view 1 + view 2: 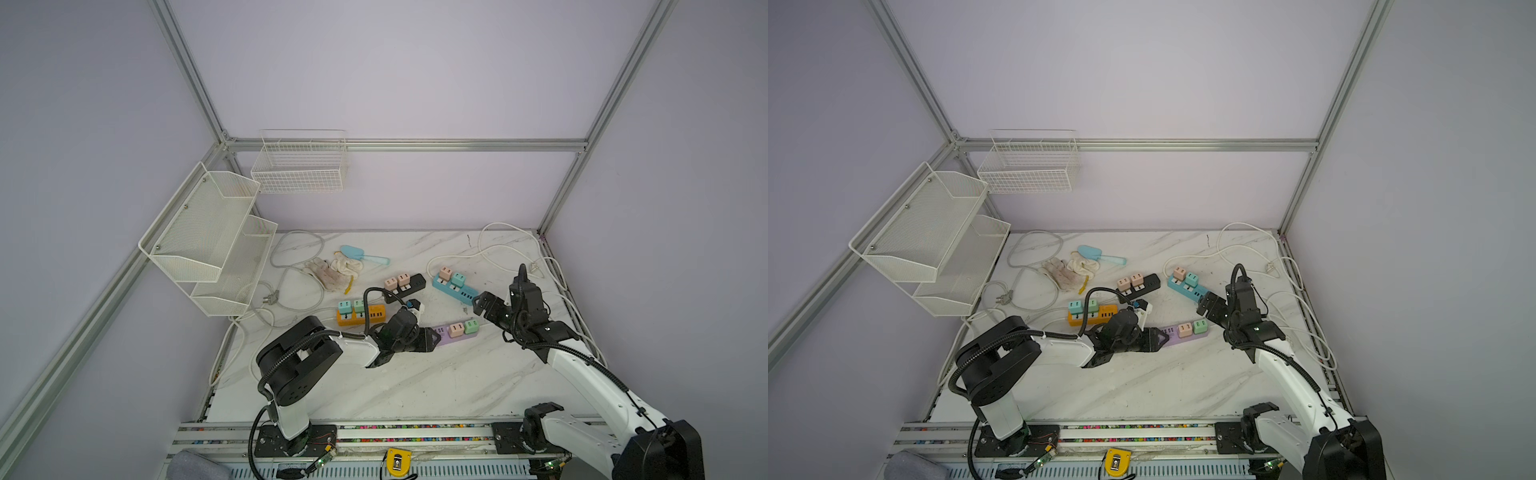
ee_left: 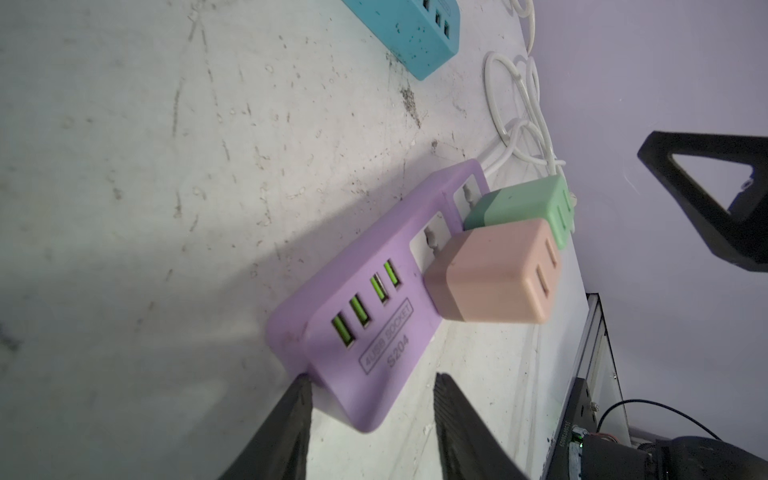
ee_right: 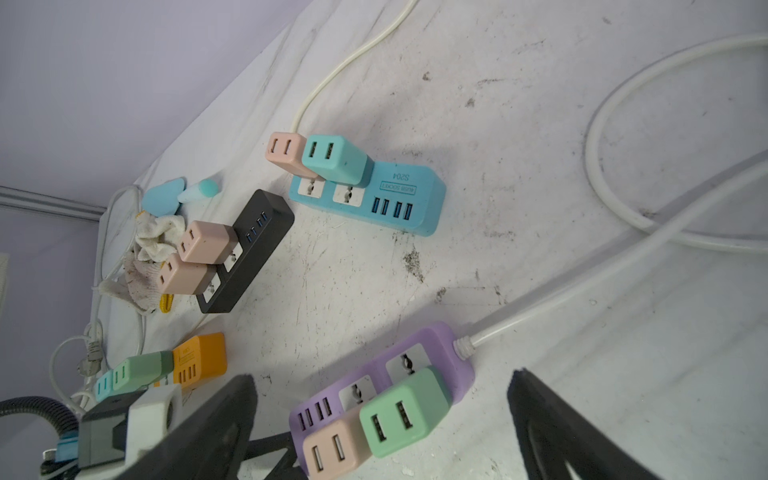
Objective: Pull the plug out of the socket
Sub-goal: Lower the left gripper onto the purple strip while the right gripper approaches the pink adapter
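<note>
Table [image 1: 415, 386]: near strip [image 1: 445, 337] lies front centre, right end farther back, with inner plug [image 1: 456, 329] and outer plug [image 1: 471, 326] side by side on that end. Left gripper [image 1: 435, 337] straddles its left end. Right gripper [image 1: 478, 305] hangs near outer plug, between near strip and right strip [image 1: 461, 293]. Back row, left to right: left strip [image 1: 376, 311], middle strip [image 1: 417, 284], right strip, each with two plugs on its left end. Gloves [image 1: 332, 272] behind left strip, scoop [image 1: 363, 254] behind gloves. Cords [image 1: 552, 282] along right edge. Rack [image 1: 208, 237] on left wall, basket [image 1: 299, 166] on back wall.
</note>
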Robot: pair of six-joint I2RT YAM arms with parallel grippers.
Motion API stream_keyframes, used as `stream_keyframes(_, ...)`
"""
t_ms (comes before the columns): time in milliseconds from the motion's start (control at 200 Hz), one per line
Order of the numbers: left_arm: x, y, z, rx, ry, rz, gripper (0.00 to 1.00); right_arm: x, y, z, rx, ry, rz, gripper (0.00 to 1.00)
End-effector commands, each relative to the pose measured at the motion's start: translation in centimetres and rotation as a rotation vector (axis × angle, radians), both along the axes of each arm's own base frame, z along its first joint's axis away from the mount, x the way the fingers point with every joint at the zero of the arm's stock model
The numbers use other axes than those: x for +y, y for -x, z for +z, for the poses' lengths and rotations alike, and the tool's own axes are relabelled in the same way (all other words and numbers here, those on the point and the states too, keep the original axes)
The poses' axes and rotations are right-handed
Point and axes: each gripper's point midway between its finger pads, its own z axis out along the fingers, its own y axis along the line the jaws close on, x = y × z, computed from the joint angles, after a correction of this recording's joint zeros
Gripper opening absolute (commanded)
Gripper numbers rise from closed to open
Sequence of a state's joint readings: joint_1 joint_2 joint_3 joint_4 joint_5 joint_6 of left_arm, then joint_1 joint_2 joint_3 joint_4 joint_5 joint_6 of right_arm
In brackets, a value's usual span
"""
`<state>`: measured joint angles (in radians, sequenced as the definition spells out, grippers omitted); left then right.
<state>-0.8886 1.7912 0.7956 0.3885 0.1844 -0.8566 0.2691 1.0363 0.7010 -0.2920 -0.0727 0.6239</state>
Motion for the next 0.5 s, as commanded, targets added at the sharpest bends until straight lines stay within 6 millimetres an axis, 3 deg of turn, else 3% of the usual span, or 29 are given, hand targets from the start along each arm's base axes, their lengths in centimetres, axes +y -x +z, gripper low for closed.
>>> stream_keyframes(0,-4.3,-0.5,5.4,-0.077,0.152,-0.060,0.48,-0.7,-0.4,0.6,0.018,0.017,-0.041,0.97)
stream_keyframes(195,-7.2,1.2,6.2,-0.084,0.194,-0.124,0.45,-2.9,-0.9,0.6,0.067,0.058,-0.089,0.97)
stream_keyframes(345,-9.5,2.5,6.5,-0.081,0.216,-0.176,0.45,-3.2,-1.1,0.4,0.094,0.080,-0.080,0.97)
stream_keyframes(495,-9.6,3.7,6.6,-0.069,0.222,-0.188,0.45,-3.5,-1.2,0.8,0.102,0.112,-0.071,0.97)
